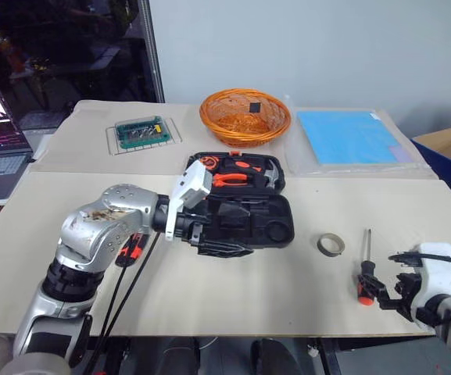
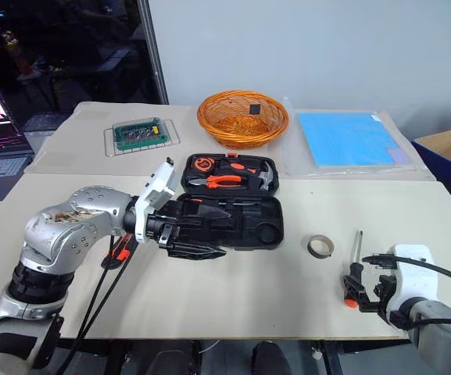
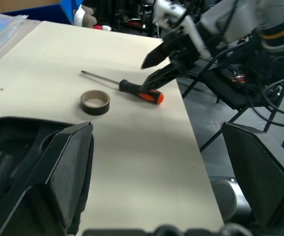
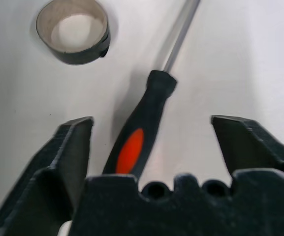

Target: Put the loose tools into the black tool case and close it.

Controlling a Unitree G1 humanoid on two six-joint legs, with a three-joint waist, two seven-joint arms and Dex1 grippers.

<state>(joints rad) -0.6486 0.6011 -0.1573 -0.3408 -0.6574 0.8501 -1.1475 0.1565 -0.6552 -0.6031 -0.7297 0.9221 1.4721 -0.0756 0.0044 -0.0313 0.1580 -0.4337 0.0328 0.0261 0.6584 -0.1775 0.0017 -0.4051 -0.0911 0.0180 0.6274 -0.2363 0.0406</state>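
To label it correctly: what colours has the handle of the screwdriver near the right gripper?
Black with an orange end and inset; the screwdriver shows best in the right wrist view.

One open black tool case [image 1: 241,205], one screwdriver [image 1: 365,269], one tape roll [image 1: 331,244], one orange wire basket [image 1: 245,117].

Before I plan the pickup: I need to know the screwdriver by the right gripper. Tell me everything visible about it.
The screwdriver lies flat on the beige table, near its front right edge. It has a thin bare metal shaft and a black handle with an orange inset and orange butt, which looks like plastic. The tip points away from the robot, the handle toward it. The right gripper is open, one of its fingers on either side of the handle without touching it. The grey tape roll lies apart, beside the shaft.
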